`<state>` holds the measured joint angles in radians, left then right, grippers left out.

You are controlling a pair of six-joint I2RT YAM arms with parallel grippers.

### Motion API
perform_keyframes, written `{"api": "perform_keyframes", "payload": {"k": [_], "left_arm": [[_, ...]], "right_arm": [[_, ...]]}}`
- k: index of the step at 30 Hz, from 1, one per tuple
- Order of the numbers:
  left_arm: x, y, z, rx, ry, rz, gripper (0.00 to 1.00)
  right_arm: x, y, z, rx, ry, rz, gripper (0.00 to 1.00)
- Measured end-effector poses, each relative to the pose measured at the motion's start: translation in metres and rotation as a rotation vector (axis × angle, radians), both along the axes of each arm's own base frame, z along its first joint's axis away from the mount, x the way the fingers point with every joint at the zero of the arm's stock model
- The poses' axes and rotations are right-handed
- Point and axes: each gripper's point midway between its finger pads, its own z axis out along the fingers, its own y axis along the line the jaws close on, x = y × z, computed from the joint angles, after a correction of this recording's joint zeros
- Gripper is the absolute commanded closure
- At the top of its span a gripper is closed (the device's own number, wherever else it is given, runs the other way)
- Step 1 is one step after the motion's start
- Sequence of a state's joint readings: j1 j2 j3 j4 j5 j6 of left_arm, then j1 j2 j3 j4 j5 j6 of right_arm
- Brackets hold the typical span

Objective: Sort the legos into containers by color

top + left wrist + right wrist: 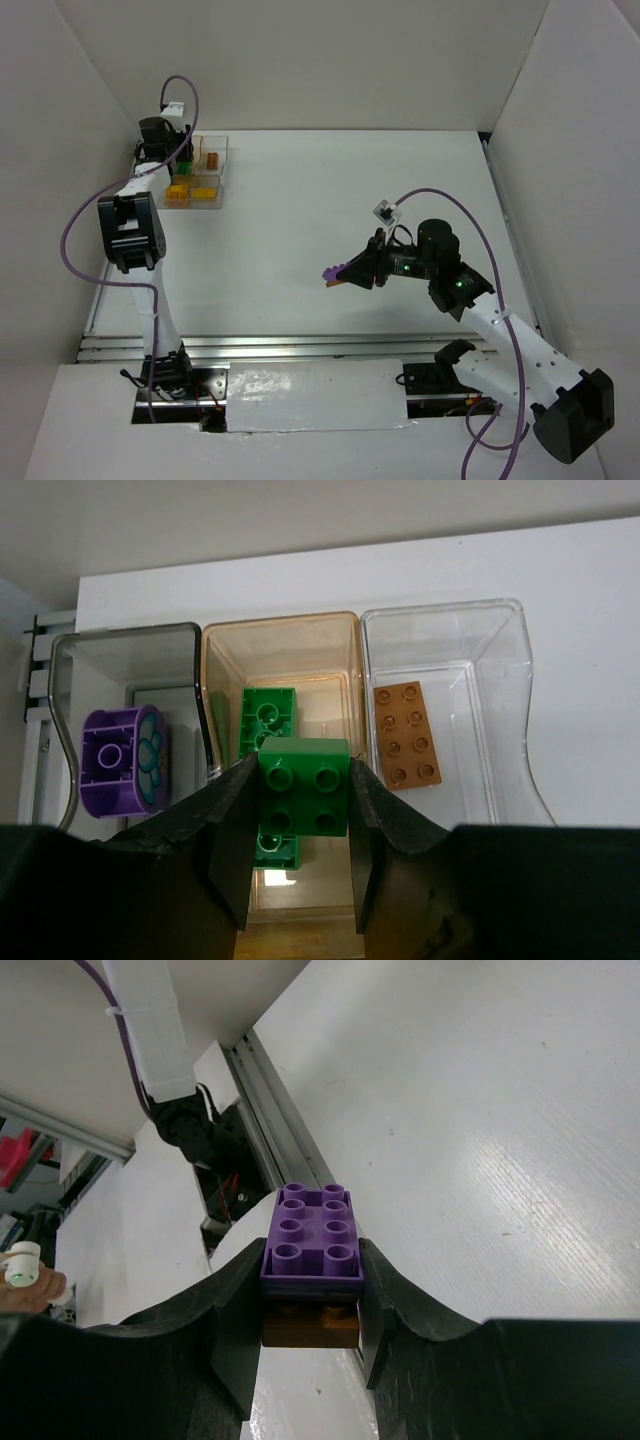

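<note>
White table [330,210], clear organizer tray [222,143] sitting at its far-left corner

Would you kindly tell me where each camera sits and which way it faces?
Top external: above and behind the robot, looking down on the table; the left arm and right arm show.
Left wrist: on the left arm, looking down into the tray; the left gripper clamps a green brick.
Right wrist: on the right arm, looking along the table's near-edge rail; the right gripper clamps a purple brick atop a brown brick.
Shared: top external also shows the tray and purple brick.
</note>
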<state>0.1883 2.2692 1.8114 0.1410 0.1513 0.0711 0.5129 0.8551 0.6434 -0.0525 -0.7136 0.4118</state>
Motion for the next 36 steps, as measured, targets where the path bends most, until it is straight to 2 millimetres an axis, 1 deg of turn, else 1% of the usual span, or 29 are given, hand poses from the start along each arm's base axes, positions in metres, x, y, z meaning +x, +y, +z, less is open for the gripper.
{"api": "perform_keyframes", "payload": {"k": [1, 2, 3, 4, 5, 8, 10, 14, 17, 22, 26, 27, 28, 29, 32, 33, 35, 36], "left_arm": [[0.000, 0.000, -0.003, -0.001, 0.005, 0.001, 0.77], [-0.001, 0.000, -0.007, -0.003, 0.011, 0.003, 0.67], [-0.001, 0.001, -0.009, -0.005, 0.017, 0.009, 0.61], [-0.002, 0.002, -0.011, -0.009, 0.020, 0.015, 0.48], [-0.002, 0.002, -0.011, -0.014, 0.021, 0.019, 0.41], [-0.002, 0.002, -0.011, -0.023, 0.019, 0.028, 0.25], [-0.002, 0.003, -0.010, -0.026, 0.017, 0.036, 0.22], [-0.002, 0.004, -0.010, -0.033, 0.016, 0.051, 0.21], [-0.003, 0.007, -0.011, -0.030, 0.016, 0.067, 0.18], [-0.005, 0.011, -0.012, -0.023, 0.026, 0.093, 0.19], [-0.007, 0.014, -0.015, -0.016, 0.042, 0.109, 0.33], [-0.007, 0.015, -0.016, -0.015, 0.044, 0.113, 0.44], [-0.008, 0.015, -0.016, -0.013, 0.047, 0.116, 0.50], [-0.008, 0.016, -0.017, -0.013, 0.050, 0.118, 0.52], [-0.009, 0.017, -0.018, -0.007, 0.053, 0.120, 0.46], [-0.009, 0.017, -0.018, -0.008, 0.054, 0.120, 0.49], [-0.009, 0.017, -0.018, -0.011, 0.054, 0.118, 0.61], [-0.009, 0.017, -0.018, -0.014, 0.056, 0.117, 0.62]], "right_arm": [[0.000, 0.000, 0.000, -0.001, 0.002, 0.000, 1.00], [0.000, 0.000, -0.001, -0.002, 0.003, 0.000, 1.00], [0.000, 0.000, -0.001, -0.002, 0.004, 0.001, 1.00], [0.000, 0.000, -0.002, -0.003, 0.005, 0.001, 1.00], [0.001, 0.001, -0.002, -0.003, 0.006, 0.002, 1.00], [0.000, 0.001, -0.002, -0.003, 0.009, 0.008, 1.00], [0.000, 0.001, -0.002, -0.003, 0.010, 0.009, 1.00], [0.000, 0.001, -0.002, -0.003, 0.010, 0.009, 1.00], [-0.001, 0.001, -0.002, -0.003, 0.009, 0.009, 1.00], [-0.002, 0.001, -0.002, -0.001, 0.009, 0.016, 1.00], [-0.002, 0.002, 0.000, 0.005, 0.002, 0.021, 1.00], [-0.002, 0.002, 0.000, 0.005, 0.001, 0.022, 1.00], [-0.003, 0.002, 0.001, 0.006, 0.000, 0.022, 1.00], [-0.003, 0.002, 0.001, 0.007, -0.002, 0.022, 1.00], [-0.003, 0.002, 0.001, 0.008, -0.003, 0.024, 1.00], [-0.003, 0.002, 0.002, 0.009, -0.003, 0.025, 1.00], [-0.003, 0.002, 0.002, 0.010, -0.004, 0.027, 1.00], [-0.003, 0.002, 0.002, 0.010, -0.005, 0.027, 1.00]]}}
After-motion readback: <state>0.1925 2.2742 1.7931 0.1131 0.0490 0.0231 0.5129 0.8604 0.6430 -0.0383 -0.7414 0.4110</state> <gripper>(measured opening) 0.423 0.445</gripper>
